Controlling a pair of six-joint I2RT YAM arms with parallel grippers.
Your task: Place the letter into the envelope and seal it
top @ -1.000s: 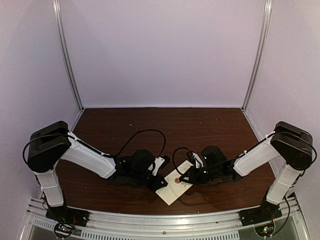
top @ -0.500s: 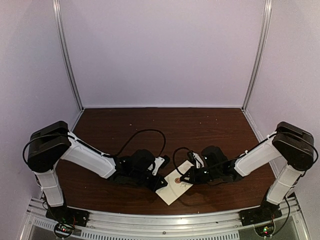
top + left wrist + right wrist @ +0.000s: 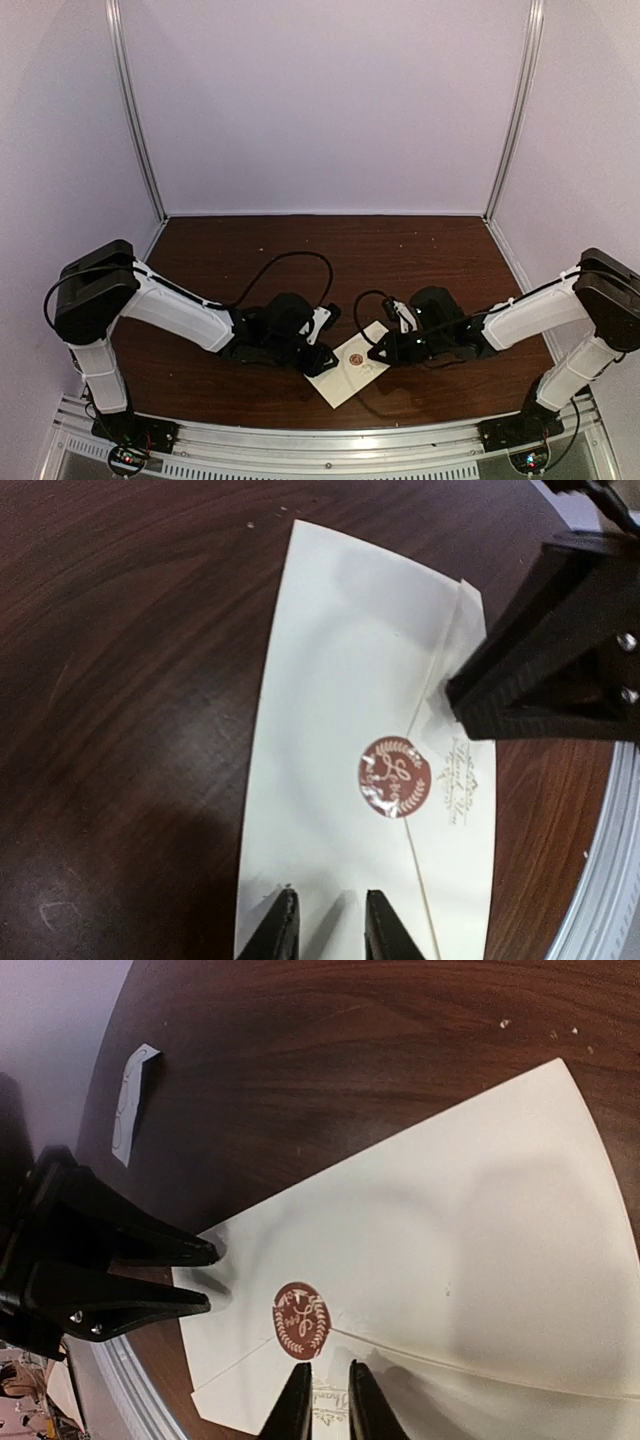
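Note:
The cream envelope (image 3: 350, 372) lies flat near the table's front edge, flap folded down under a round maroon sticker (image 3: 357, 363). In the left wrist view the envelope (image 3: 330, 700) and sticker (image 3: 394, 777) show clearly; so do they in the right wrist view, envelope (image 3: 470, 1250) and sticker (image 3: 301, 1320). My left gripper (image 3: 328, 908) hovers low over the envelope's left end, jaws a narrow gap apart and empty. My right gripper (image 3: 328, 1372) sits just beside the sticker, jaws a slim gap apart and empty. The letter is not visible.
A small white paper scrap (image 3: 130, 1105) lies on the dark wooden table (image 3: 330, 250) beyond the envelope. A metal rail (image 3: 330, 440) runs along the front edge. Black cables loop above both wrists.
The right arm's shoulder end has swung lower and to the right, and its gripper has drawn back slightly from the sticker. The left gripper and envelope have barely moved.

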